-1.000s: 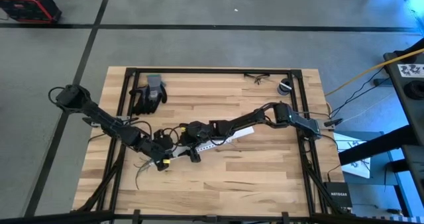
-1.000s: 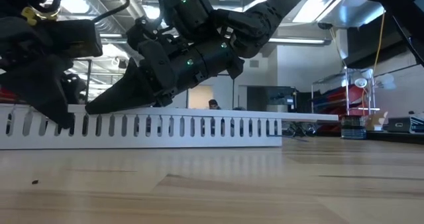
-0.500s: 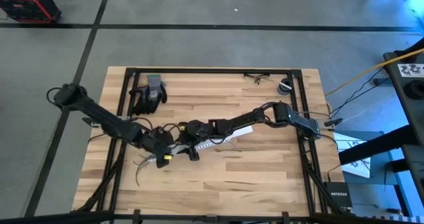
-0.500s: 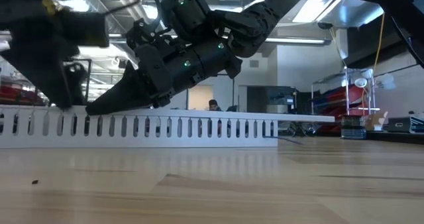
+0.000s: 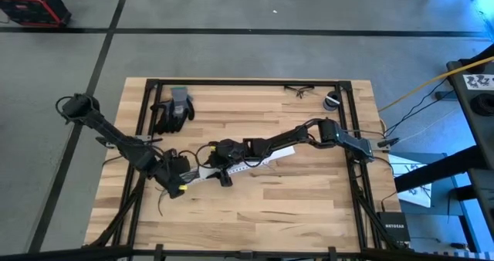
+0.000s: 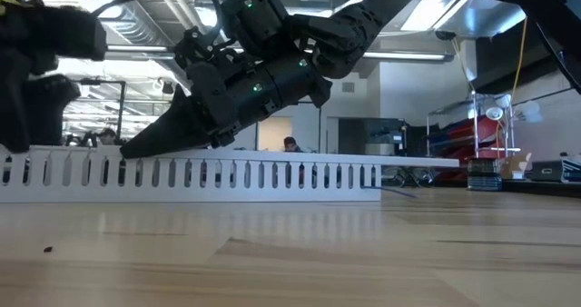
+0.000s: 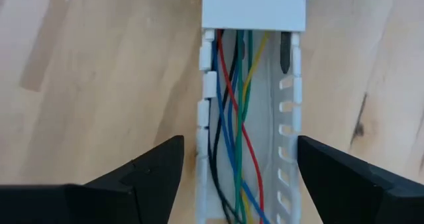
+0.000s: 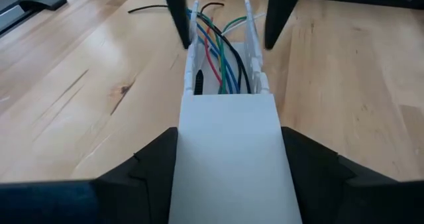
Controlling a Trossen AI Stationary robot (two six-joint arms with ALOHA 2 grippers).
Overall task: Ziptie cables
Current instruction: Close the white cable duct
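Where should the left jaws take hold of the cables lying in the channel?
Probably from straight above, at the open stretch of the white slotted channel, closing across the cables. They run lengthwise there, loose and uncovered. The left gripper is open astride that stretch; the right gripper flanks the covered end.

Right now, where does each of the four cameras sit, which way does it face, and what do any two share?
High view: above the table, looking straight down; both arms show.
Low view: at tabletop height, looking level across; the right arm leans over the white slotted channel.
Left wrist view: on the left arm, looking along the channel's coloured wires; left hand open astride it.
Right wrist view: on the right arm; right hand around the channel's cover.
Both wrist views share channel and wires, from opposite ends.
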